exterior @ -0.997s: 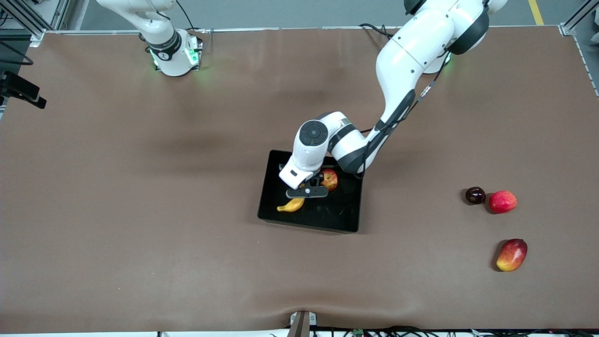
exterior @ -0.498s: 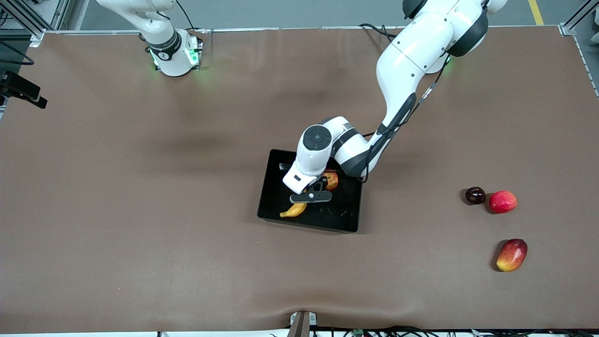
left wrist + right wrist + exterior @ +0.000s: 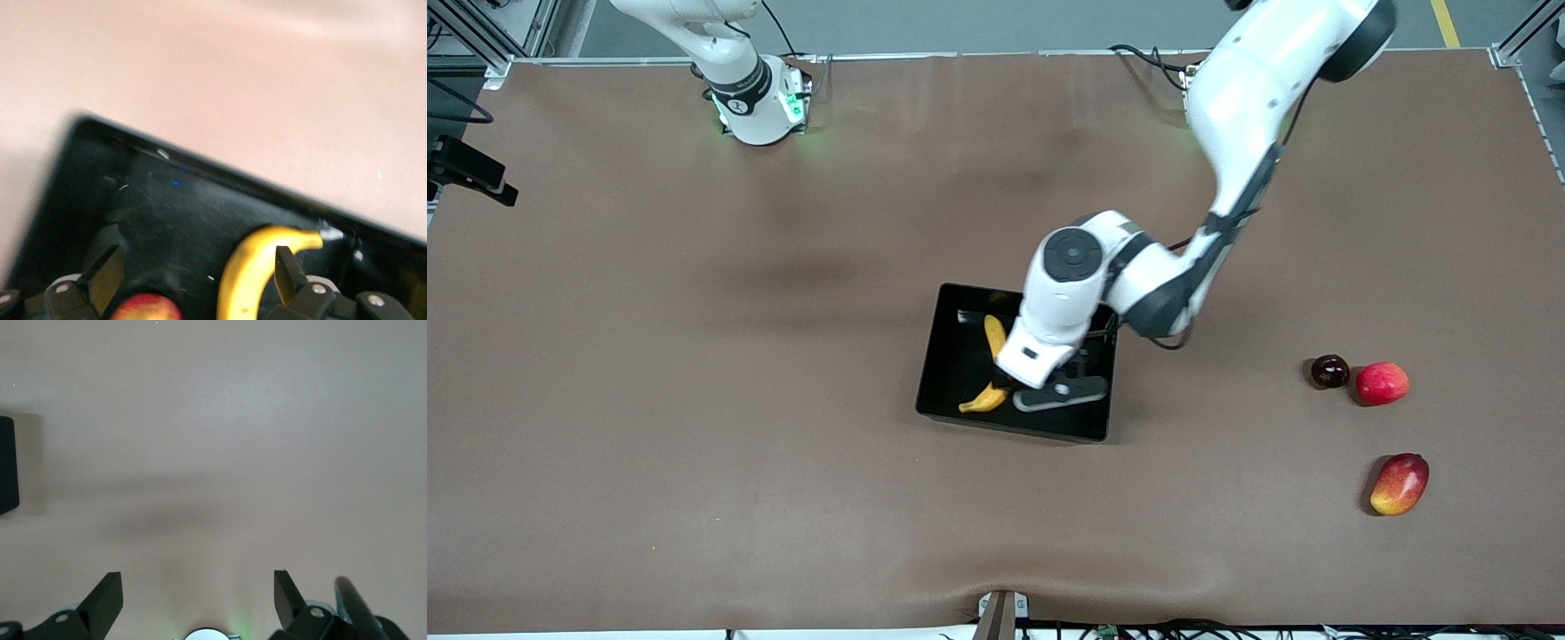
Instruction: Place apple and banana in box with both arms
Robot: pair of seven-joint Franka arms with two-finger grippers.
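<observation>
The left gripper [image 3: 193,277], released and empty, hovers over the box [image 3: 947,356]; banana [image 3: 992,338] and apple [image 3: 143,309] lie inside, directly beneath. The right gripper [image 3: 197,597], spread wide, waits over bare desk [image 3: 694,356].

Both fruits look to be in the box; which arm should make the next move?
Left, by lifting away. The left gripper hangs open over the box, above the banana and apple. The right gripper waits open over bare table.

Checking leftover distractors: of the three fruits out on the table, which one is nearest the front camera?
The elongated red-yellow mango. It lies alone, lower in the front view than the dark round fruit and the pinkish-red round fruit beside it.
</observation>
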